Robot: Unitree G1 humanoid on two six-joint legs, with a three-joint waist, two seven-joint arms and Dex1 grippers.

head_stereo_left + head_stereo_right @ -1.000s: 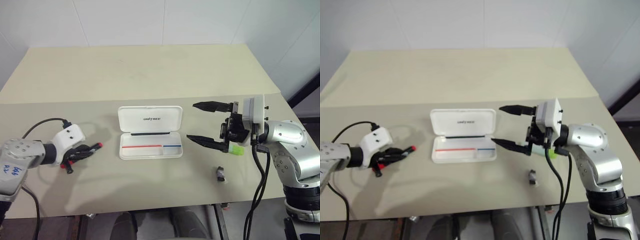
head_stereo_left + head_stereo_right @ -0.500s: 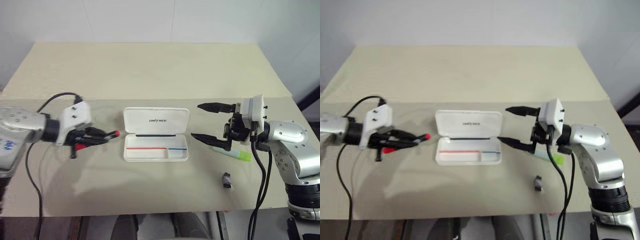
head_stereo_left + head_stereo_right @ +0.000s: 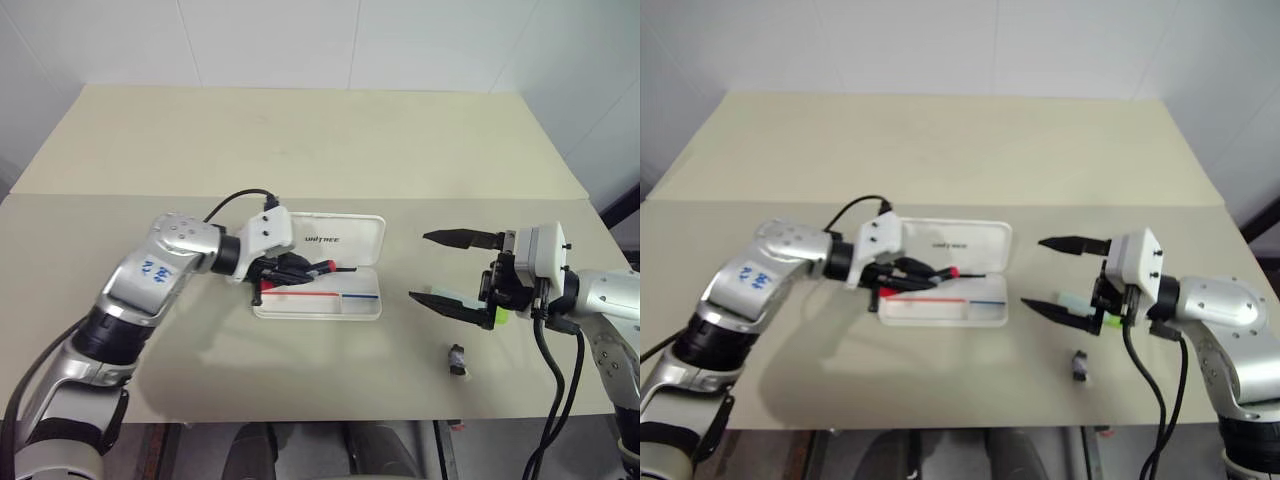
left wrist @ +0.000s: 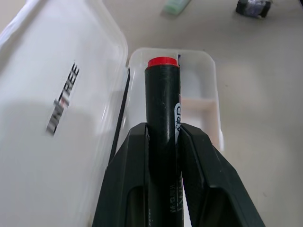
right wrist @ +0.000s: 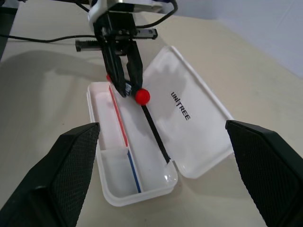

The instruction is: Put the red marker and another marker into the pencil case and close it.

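left gripper: clenched on one red marker, red cap end over the open tray of the one white pencil case | right gripper: fingers spread wide, holding nothing, right of the case | one green highlighter on the table behind its lower finger | one small black object nearby

highlighter partly hidden behind right gripper

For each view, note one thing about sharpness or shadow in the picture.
Left eye view: soft arm shadow on the table beside the pencil case. Left wrist view: red marker sharp, lid lettering slightly smeared. Right wrist view: near fingers soft, case crisp.
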